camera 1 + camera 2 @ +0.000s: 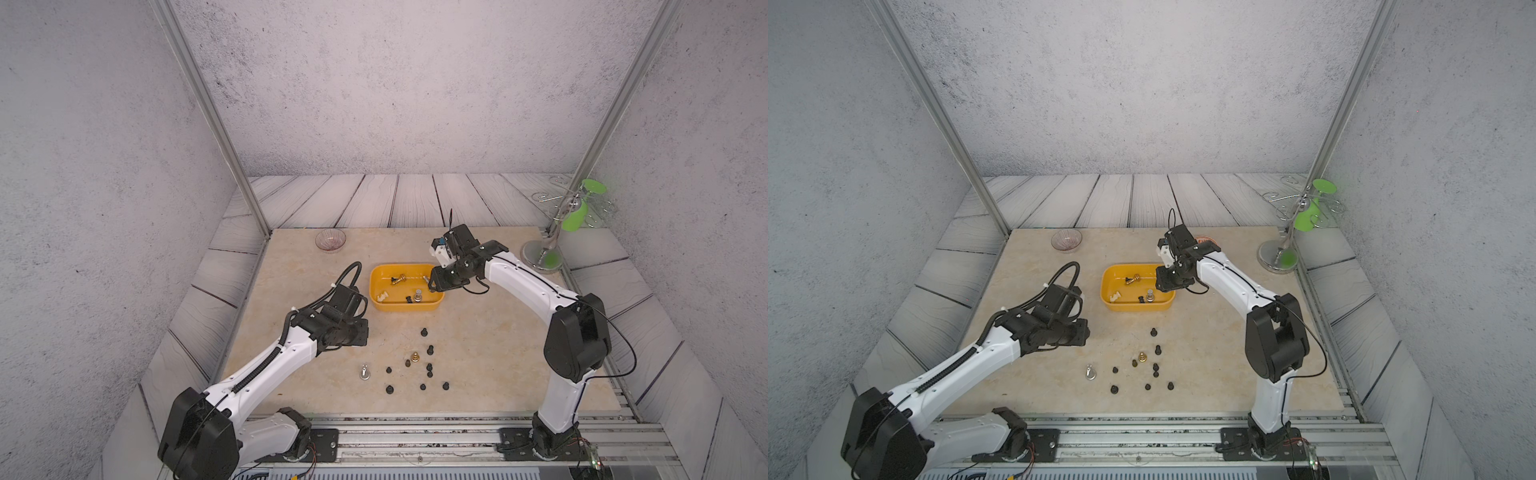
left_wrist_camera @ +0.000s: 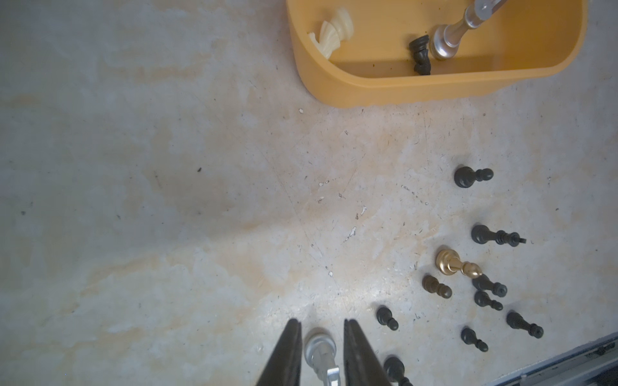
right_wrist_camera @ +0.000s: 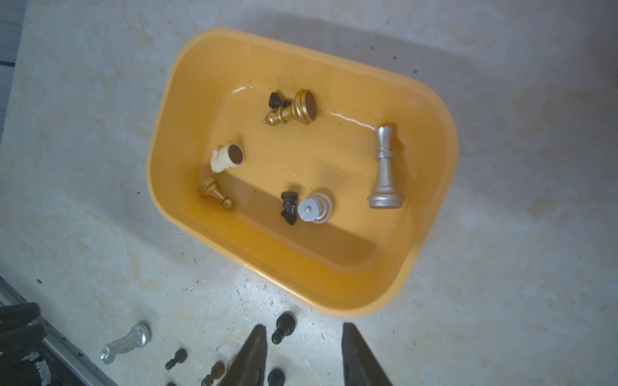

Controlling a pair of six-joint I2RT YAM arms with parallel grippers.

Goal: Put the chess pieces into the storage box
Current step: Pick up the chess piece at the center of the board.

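Observation:
The yellow-orange storage box sits mid-table and holds several chess pieces: a gold one, a cream one and a lying silver one. More chess pieces, mostly black, stand on the table in front of it, with a gold one. A silver piece stands at the group's left. My left gripper hovers above it, slightly open, fingers either side and not touching. My right gripper hangs open and empty over the box's right end.
A clear glass bowl stands at the back left. An orange-patterned bowl peeks out behind the right arm. A chrome stand with a green glass occupies the back right corner. A metal rail runs along the front.

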